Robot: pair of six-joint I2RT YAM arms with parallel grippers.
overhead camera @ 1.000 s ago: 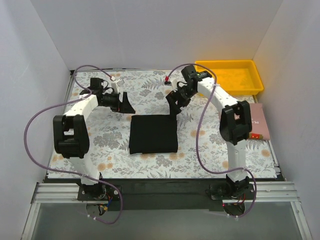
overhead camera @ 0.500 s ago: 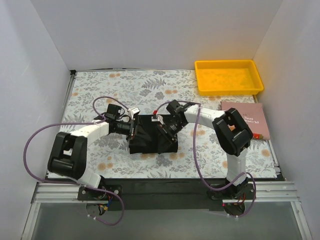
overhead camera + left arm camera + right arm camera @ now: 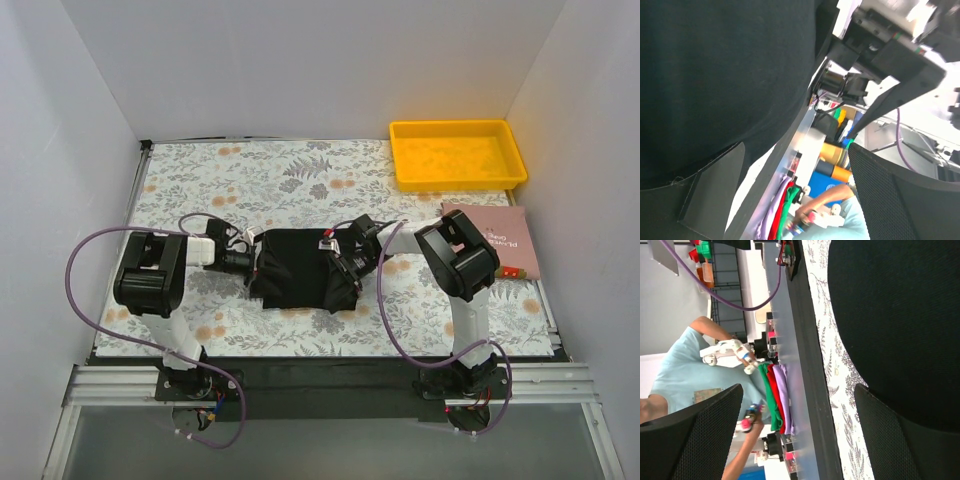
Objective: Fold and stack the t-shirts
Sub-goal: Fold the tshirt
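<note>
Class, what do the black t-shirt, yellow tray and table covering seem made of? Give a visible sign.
Black t-shirt: soft matte fabric; its edges bunch. Yellow tray: likely plastic; smooth moulded rim, uniform colour. Table covering: flat floral print, cloth or vinyl, cannot tell.

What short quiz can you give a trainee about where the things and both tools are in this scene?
1. True or false: the yellow plastic tray holds a shirt.
2. Where are the left tool and the right tool? A: at opposite sides of the folded black fabric t-shirt. B: both above the tray. C: both drawn back to their bases.
3. Fill in: the pinkish flat book lies on the ___ side of the flower-patterned table, as the robot counts sides.
Key: 1 false; 2 A; 3 right.
</note>
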